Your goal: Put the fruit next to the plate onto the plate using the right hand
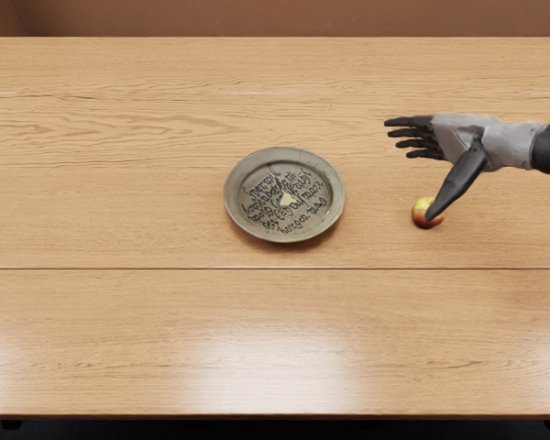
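The right hand (pixel 454 139) hangs over the tabletop (pixel 165 321) with its fingers spread and nothing in its grasp. Its thumb slants down to the small red-yellow fruit (pixel 425 215), which sits just under the thumb tip. Whether they touch cannot be told. The plate (pixel 231 194) lies well beyond the fingertips, holding only a small pale bit (pixel 287 198) at its centre.

Big wooden table (pixel 119 321), pale plank grain, glossy shine along the near edge. A round greyish plate (pixel 232 194) with dark scribbly writing inside sits flat on the wood. A small red-and-yellow fruit (pixel 421 216) sits off to the right of the plate, clear of its rim, also straight on the wood
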Robot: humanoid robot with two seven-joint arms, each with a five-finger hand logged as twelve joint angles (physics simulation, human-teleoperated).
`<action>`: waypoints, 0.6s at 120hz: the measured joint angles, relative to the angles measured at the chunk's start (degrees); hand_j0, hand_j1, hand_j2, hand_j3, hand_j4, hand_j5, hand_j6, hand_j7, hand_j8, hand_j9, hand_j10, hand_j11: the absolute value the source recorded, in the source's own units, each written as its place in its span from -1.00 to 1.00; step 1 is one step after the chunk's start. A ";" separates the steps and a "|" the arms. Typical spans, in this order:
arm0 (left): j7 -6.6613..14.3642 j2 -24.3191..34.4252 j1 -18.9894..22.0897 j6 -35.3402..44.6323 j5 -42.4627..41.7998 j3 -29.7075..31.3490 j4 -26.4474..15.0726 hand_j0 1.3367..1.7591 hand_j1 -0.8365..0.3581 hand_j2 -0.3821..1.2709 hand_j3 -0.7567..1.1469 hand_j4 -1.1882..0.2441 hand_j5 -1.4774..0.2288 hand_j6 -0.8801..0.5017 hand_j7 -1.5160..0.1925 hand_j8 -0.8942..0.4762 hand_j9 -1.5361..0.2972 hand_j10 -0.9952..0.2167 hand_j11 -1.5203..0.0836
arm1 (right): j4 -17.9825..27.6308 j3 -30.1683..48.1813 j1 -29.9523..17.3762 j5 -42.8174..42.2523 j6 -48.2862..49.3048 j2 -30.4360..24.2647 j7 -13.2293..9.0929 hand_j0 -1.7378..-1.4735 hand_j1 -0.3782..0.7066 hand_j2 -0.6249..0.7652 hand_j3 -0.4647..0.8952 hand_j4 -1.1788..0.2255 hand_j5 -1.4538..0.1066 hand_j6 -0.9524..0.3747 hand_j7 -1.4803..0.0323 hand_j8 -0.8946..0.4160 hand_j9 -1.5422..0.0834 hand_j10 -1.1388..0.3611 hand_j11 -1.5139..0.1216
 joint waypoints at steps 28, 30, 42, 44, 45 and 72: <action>0.00 0.00 0.00 0.00 0.00 0.00 0.00 0.52 0.52 -0.48 -0.21 0.34 0.38 -0.06 0.42 -0.03 0.35 0.26 0.52 | 7.11 -5.80 -0.11 -8.01 -18.94 1.01 -1.32 -0.40 -0.86 -0.11 -0.32 0.62 0.80 0.37 0.89 0.30 0.84 0.47 0.79; 0.00 0.00 0.00 0.00 0.00 0.00 0.00 0.52 0.52 -0.48 -0.21 0.34 0.38 -0.06 0.42 -0.03 0.35 0.26 0.52 | 7.31 -6.09 -0.13 -8.11 -19.88 1.03 -1.41 -0.40 -0.86 -0.11 -0.32 0.62 0.80 0.37 0.89 0.30 0.84 0.47 0.79; 0.00 0.00 0.00 0.01 -0.02 0.00 0.00 0.52 0.52 -0.48 -0.21 0.34 0.38 -0.06 0.42 -0.03 0.35 0.26 0.52 | 7.86 -7.83 -0.29 -8.51 -25.32 0.90 -2.10 -0.40 -0.86 -0.11 -0.32 0.62 0.80 0.37 0.89 0.30 0.83 0.46 0.79; 0.00 0.00 0.00 0.02 -0.02 0.00 0.00 0.52 0.52 -0.48 -0.21 0.34 0.38 -0.06 0.42 -0.03 0.35 0.26 0.52 | 7.89 -8.15 -0.31 -8.62 -26.03 0.90 -2.62 -0.40 -0.86 -0.11 -0.32 0.62 0.80 0.37 0.89 0.30 0.83 0.46 0.79; 0.00 0.00 0.00 0.02 -0.02 0.00 0.00 0.52 0.52 -0.48 -0.21 0.34 0.38 -0.06 0.42 -0.03 0.35 0.26 0.52 | 7.91 -8.32 -0.32 -8.67 -26.36 0.90 -2.90 -0.40 -0.86 -0.11 -0.32 0.62 0.80 0.37 0.89 0.30 0.83 0.46 0.79; 0.00 0.00 0.00 0.00 -0.01 0.00 0.00 0.52 0.52 -0.48 -0.21 0.34 0.38 -0.06 0.42 -0.03 0.35 0.26 0.52 | 8.17 -13.67 -0.40 -12.21 -35.59 1.20 -5.98 -0.40 -0.74 -0.13 -0.32 0.54 0.70 0.28 0.79 0.21 0.74 0.39 0.70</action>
